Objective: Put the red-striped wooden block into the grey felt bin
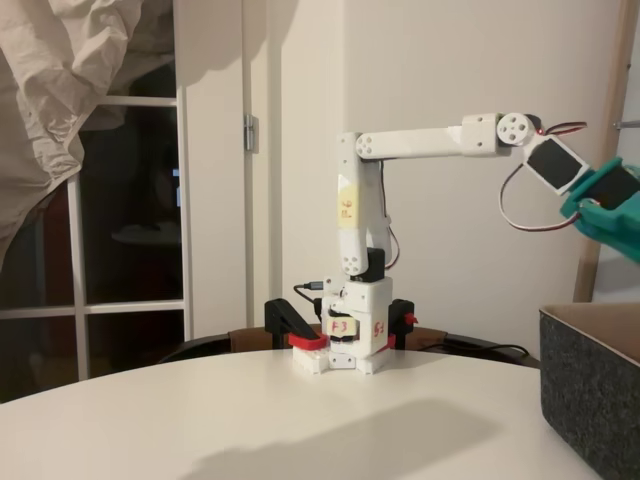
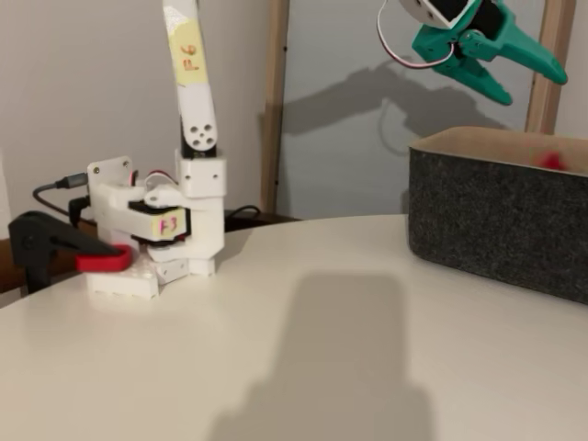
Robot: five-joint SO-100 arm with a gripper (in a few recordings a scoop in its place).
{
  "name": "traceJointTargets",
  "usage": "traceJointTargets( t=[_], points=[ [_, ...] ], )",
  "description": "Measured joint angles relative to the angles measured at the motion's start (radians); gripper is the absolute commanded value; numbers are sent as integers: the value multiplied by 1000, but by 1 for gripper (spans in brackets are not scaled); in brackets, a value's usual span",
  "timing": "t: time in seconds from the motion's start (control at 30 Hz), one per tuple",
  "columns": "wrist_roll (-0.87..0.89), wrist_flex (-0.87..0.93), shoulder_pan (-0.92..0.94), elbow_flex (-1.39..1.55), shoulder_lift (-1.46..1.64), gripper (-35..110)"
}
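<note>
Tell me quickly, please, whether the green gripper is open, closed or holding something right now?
Green two-finger gripper: open, fingers spread, nothing between them, raised above the large dark grey felt bin.

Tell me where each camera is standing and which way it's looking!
A fixed view: low at the table's edge, facing the robot's clamped base and wall; whole white arm shows, green end effector at the right edge above the grey felt bin.
Another fixed view: low, off to one side, base at left; end effector open above the bin, something red just inside.
Shared: table, base, arm, end effector, bin.
</note>
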Motion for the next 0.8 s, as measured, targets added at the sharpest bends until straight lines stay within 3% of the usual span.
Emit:
traceJointTargets(
  t=[0.27, 0.47, 0.63, 0.8],
  points=[
    [15, 261, -18, -6, 189, 39],
    [106, 477, 58, -8, 373, 33],
    [282, 600, 250, -8, 509, 25],
    [523, 618, 566, 46, 632, 19]
  ],
)
